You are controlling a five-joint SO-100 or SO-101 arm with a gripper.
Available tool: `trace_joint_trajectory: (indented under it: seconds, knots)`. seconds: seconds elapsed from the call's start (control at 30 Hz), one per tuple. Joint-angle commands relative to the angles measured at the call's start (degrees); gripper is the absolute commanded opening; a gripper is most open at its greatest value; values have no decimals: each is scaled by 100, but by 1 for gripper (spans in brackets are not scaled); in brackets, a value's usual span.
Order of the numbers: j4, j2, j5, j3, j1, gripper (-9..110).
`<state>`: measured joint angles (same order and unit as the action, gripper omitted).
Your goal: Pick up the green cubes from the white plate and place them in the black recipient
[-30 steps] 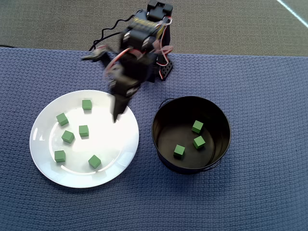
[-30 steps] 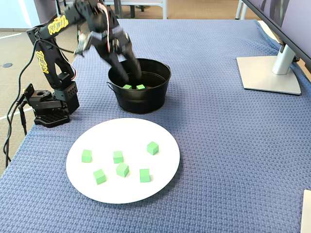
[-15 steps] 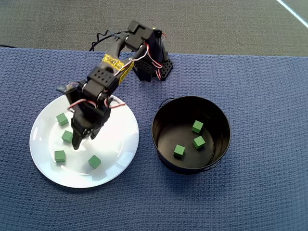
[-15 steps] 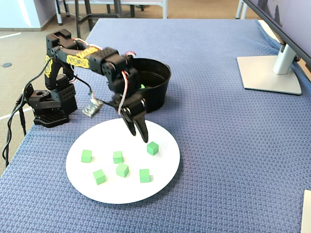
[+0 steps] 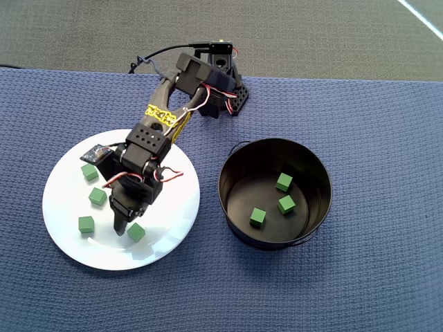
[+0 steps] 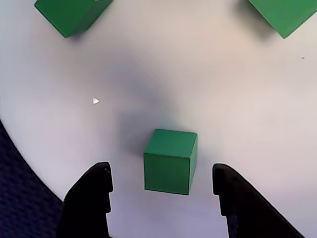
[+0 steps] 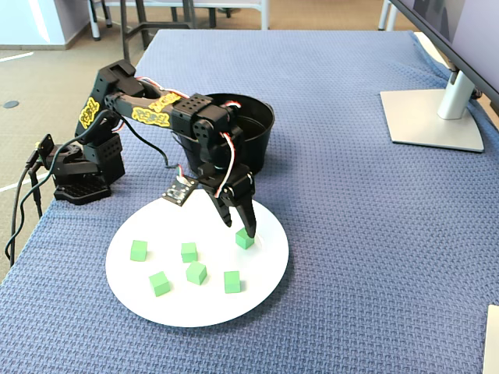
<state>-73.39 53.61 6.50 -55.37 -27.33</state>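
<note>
The black two-finger gripper (image 6: 161, 191), jaws apart, straddles one small matte green cube (image 6: 170, 160) on the glossy round white plate (image 7: 257, 288); next it should lower and close.

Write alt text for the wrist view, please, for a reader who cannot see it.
An open gripper straddles one green cube on a white plate, its fingers apart from the cube's sides. Two more cubes are cut off at the top edge.
</note>
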Motion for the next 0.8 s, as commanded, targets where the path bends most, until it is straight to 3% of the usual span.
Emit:
trace_joint_trajectory:
  seconds: [0.0, 0.77]
  knots:
    - [-70, 9, -105, 439, 97, 18]
    - [-466, -914, -149, 1494, -18, 16]
